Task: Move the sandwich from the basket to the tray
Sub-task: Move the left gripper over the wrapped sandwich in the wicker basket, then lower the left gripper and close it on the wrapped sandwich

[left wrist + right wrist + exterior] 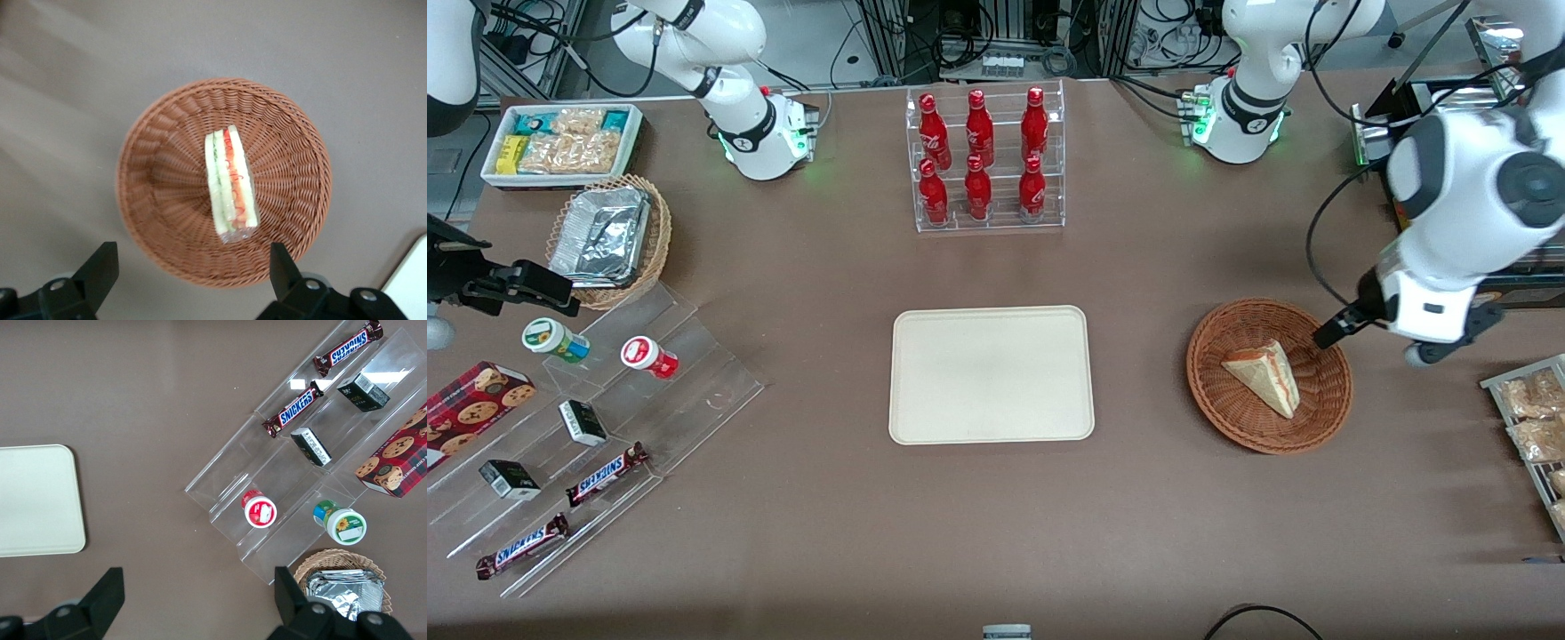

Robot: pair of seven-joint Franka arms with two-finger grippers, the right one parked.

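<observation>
Table point(996, 533): brown surface carrying everything below.
Stepped acrylic stand point(649, 373): clear tiers toward the parked arm's end of the table, holding two Snickers bars point(605, 474), small dark boxes and two lidded cups, one green point(554, 340) and one red point(649, 356).
Tray point(991, 374): cream-beige rectangle with rounded corners at the middle of the table, nothing on it; a corner of it also shows in the left wrist view point(410, 283).
Bottle rack point(987, 160): clear rack with six red bottles, at about 12 o'clock from the tray in the front view, farther from the front camera.
Basket point(1320, 413): round reddish-brown wicker bowl beside the tray, toward the working arm's end of the table, apart from the tray; the left wrist view looks straight down into it point(167, 193).
White bin point(560, 142): snack packets inside, at the parked arm's end.
Tan wicker basket point(660, 233): holds a foil container, just nearer the front camera than the white bin.
Gripper point(1327, 336): the left arm's, hanging above the basket's rim at roughly 2 o'clock of the basket in the front view; its fingers point(100, 270) are spread wide and hold nothing.
Sandwich point(1264, 375): triangular wedge lying in the basket near its centre, wrapped in clear film, with red-orange and green filling along the cut edge point(230, 183); it is clear of the gripper.
</observation>
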